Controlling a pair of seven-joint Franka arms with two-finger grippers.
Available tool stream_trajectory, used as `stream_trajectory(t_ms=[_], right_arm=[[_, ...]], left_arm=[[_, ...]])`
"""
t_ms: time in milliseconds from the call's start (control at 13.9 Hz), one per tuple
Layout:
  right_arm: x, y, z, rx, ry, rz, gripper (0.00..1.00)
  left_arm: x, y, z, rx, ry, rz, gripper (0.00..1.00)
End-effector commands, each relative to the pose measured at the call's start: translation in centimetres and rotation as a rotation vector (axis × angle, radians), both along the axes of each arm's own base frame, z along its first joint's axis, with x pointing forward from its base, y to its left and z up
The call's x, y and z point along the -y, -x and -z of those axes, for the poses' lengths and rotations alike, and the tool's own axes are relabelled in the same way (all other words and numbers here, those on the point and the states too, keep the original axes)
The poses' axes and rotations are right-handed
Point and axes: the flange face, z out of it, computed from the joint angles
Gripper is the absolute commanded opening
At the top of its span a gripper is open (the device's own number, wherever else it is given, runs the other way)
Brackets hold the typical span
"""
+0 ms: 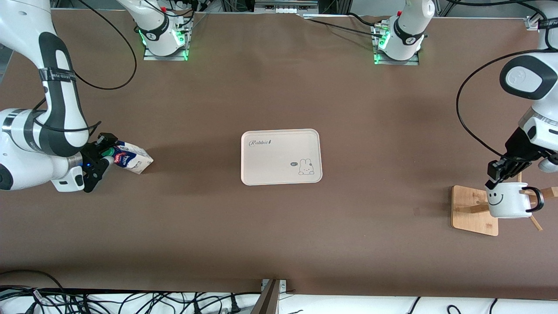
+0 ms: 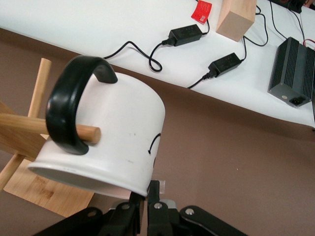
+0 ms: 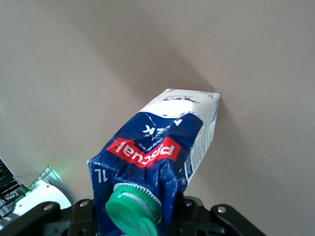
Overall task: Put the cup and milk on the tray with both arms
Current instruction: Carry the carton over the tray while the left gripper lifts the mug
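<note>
Cup [image 1: 508, 200] and milk [image 1: 133, 159] gripped (tray [image 1: 281, 174] bare).

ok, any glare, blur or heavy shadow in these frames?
Front view: even light, soft shadows beside the tray and milk, green LED glow at both bases. Left wrist view: cup is slightly soft. Right wrist view: green cap blurred up close, carton shadow on the table.
</note>
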Motion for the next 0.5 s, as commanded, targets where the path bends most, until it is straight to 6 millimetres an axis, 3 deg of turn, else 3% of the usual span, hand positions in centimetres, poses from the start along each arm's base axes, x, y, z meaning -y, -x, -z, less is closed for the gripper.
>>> stream_trajectory(t_ms=[0, 215, 431], right_arm=[[-1.8, 1.0, -3.9, 0.014, -0.045, 0.042, 0.43], [-3.5, 1.1, -6.8, 0.034, -0.061, 0.164, 0.43], [-8.4, 1.5, -9.2, 0.037, -0.039, 0.275, 0.43]], left_arm=[[2.2, 0.9, -3.2, -0.031, -0.044, 0.107, 0.0], [4.7, 1.4, -6.6, -0.123, -0.036, 0.203, 0.0], [7.5, 1.6, -10.0, -0.256, 0.008, 0.304, 0.0]])
